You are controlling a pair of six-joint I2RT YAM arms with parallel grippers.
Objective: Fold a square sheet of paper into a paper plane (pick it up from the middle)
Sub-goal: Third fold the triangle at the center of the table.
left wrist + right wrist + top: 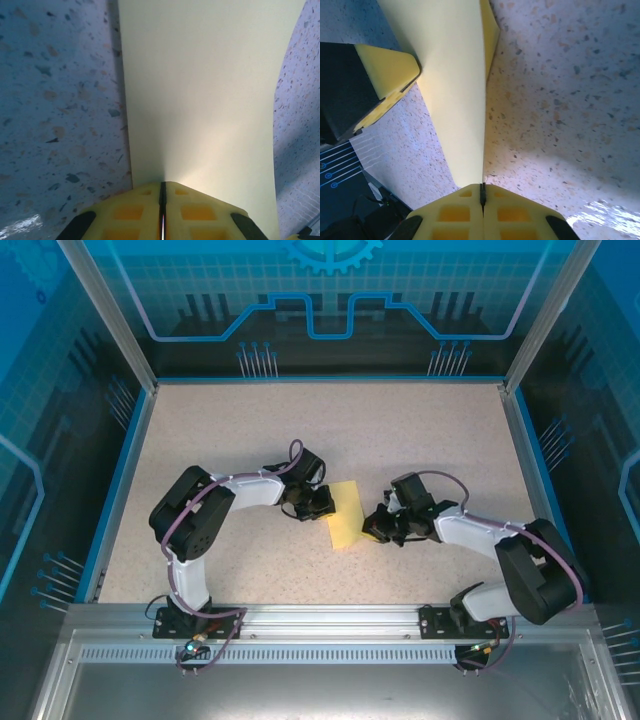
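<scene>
Left gripper (pixel 161 200) pads pinched flat on the square sheet of paper (pixel 200 90), at its left edge. Right gripper (pixel 482 192) clamped likewise on its right edge. Sheet is lying on the speckled table (pixel 430 430), only its right edge lifted. Thin, floppy, probably tears easily: grip the edges lightly, don't pull apart. Both forearms angle inward toward the sheet, wrists low.
</scene>
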